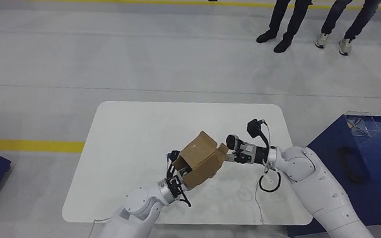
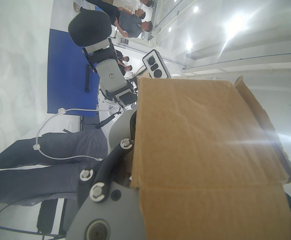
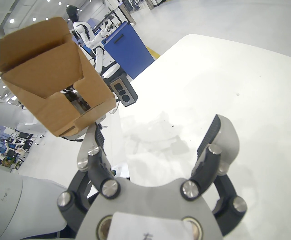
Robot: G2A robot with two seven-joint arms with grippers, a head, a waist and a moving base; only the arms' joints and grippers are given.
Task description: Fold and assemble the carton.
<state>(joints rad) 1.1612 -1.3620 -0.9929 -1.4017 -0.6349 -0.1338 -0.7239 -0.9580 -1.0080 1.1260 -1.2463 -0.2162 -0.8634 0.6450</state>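
1. Table (image 1: 134,133): the white top serves as the work surface. Nothing rests on it beneath the arms, because the workpiece is carried in the air above its near half.

2. Carton (image 1: 201,159): you will find the brown box raised off the table and tilted, between the two arms. It is already opened into a sleeve. Holding it aloft leaves its end accessible from the side, which a box lying flat would not allow.

3. Left gripper (image 1: 175,176): it is clamped on the carton at the end nearer the robot. One wall of the carton (image 2: 204,141) lies directly across the left wrist view. Judge this arm as the fixture: it supports the box and presents the opposite end to the other arm.

4. Right gripper (image 3: 156,129): its jaws are spread wide and carry nothing. It sits just beside the far end of the carton (image 3: 52,75), placed to press a flap. You cannot confirm contact.

5. End flaps: on the end facing the right gripper, the flaps are folded partly inward and a gap shows between them, so this end is not yet closed
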